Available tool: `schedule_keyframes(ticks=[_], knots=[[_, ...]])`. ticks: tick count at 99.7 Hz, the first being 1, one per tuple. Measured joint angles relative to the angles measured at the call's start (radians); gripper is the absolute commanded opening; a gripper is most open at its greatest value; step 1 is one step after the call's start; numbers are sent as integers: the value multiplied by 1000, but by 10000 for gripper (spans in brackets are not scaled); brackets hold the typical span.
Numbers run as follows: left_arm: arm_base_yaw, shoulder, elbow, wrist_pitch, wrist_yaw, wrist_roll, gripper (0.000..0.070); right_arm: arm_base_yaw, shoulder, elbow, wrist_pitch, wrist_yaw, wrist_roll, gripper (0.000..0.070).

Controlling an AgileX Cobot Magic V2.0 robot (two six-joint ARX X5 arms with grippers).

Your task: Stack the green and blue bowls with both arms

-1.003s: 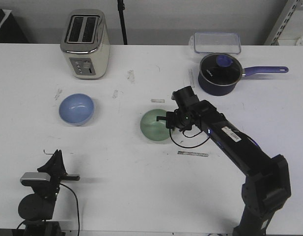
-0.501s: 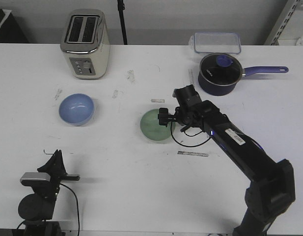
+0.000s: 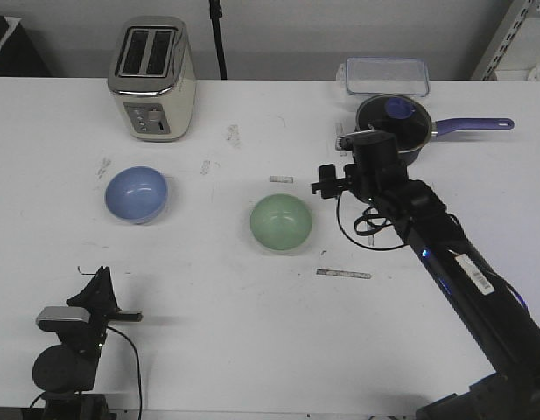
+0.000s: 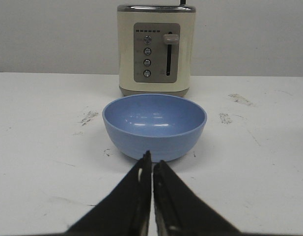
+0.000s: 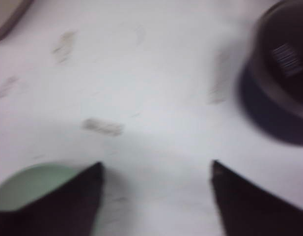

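White table (image 3: pixel 208 332) | green bowl (image 3: pixel 281 223), blue bowl (image 3: pixel 136 193) empty | right gripper (image 5: pixel 156 172) spread wide, holding nothing | left gripper (image 4: pixel 151 164) closed, holding nothing

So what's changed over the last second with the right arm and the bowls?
The right gripper has pulled back from the green bowl, rising away toward the saucepan, jaws open and empty. The green bowl sits where it was. The blue bowl, toaster and the shut left gripper have not moved.
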Motion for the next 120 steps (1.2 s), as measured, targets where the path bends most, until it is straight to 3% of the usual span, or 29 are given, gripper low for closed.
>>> schedule_keyframes(ticks=[29,47,62,92,120], knots=[[0,0,0,0,0,0,2,-105,-200,-265,269,28,-130,18],[0,0,0,0,0,0,2,-201,-370,-504,418,24,-144,16],[0,0,0,0,0,0,1,-277,-521,-685,427,31,-143,16],[0,0,0,0,0,0,1,-281,-895,-960,437,24,-143,16],[0,0,0,0,0,0,2,-281,-1243,-1009,369,25,-143,16]])
